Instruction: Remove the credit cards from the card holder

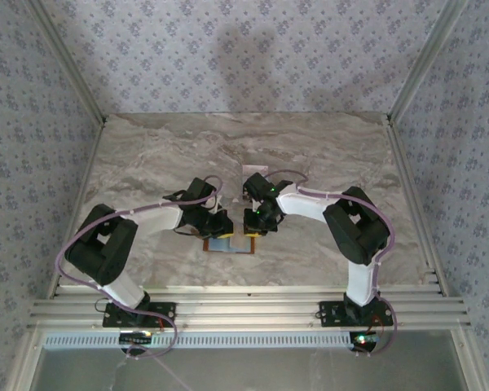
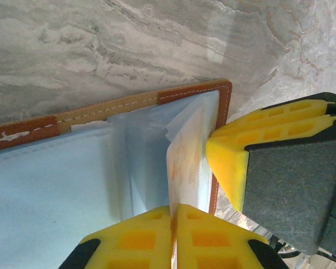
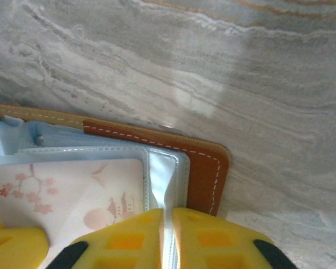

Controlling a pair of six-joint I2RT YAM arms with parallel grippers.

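Observation:
The brown card holder (image 1: pixel 228 245) lies open on the marble table between both grippers, its grey-blue pockets (image 2: pixel 50 185) facing up. My left gripper (image 2: pixel 173 224) is shut on the edge of a whitish, pink-tinted credit card (image 2: pixel 185 159) that stands partly out of a clear sleeve. That card's printed face (image 3: pixel 73 190) shows blossoms. My right gripper (image 3: pixel 168 224) is opening around the clear sleeve edge (image 3: pixel 167 179) of the card holder, by its brown corner (image 3: pixel 207 168). From above, the left gripper (image 1: pixel 218 226) and right gripper (image 1: pixel 257 220) nearly touch. No dark card is visible.
A small pale flat rectangle (image 1: pixel 255 174) lies on the table just behind the right wrist. Patterned walls enclose the table on three sides. An aluminium rail (image 1: pixel 244 301) runs along the near edge. Bare marble (image 1: pixel 163 155) extends toward the back.

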